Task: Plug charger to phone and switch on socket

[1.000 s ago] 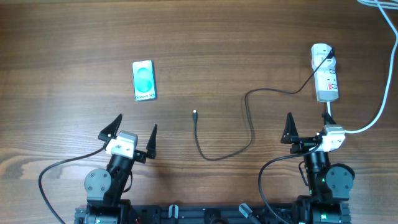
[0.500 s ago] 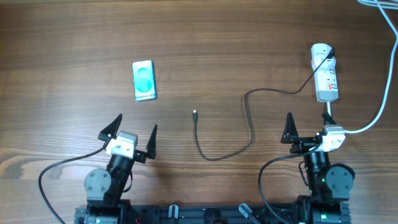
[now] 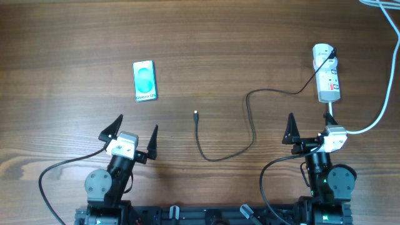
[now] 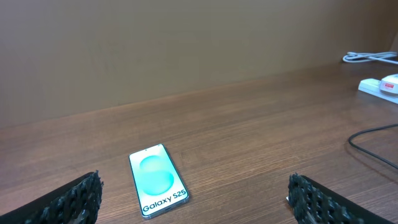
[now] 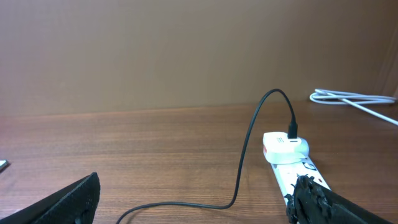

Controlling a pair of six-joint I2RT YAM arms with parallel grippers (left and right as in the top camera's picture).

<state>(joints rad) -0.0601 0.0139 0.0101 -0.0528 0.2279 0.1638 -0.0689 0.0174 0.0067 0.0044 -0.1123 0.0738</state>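
Charger (image 3: 251, 128), phone (image 3: 144, 80) and socket (image 3: 326, 73) lie unmoved on the table (image 3: 75, 37); left gripper (image 3: 137, 122) and right gripper (image 3: 310, 119) stay near its front edge, jaws wide apart.

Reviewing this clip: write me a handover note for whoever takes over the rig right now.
Left pincer: open, empty. Right pincer: open, empty.
Phone: flat, screen up, ahead of the left arm.
Charger: loose mid-table, connector tip free and apart from the phone; its other end is plugged in at the socket, ahead of the right arm.
Done: neither step yet.
Left: put the tip into the phone, then switch the socket on.
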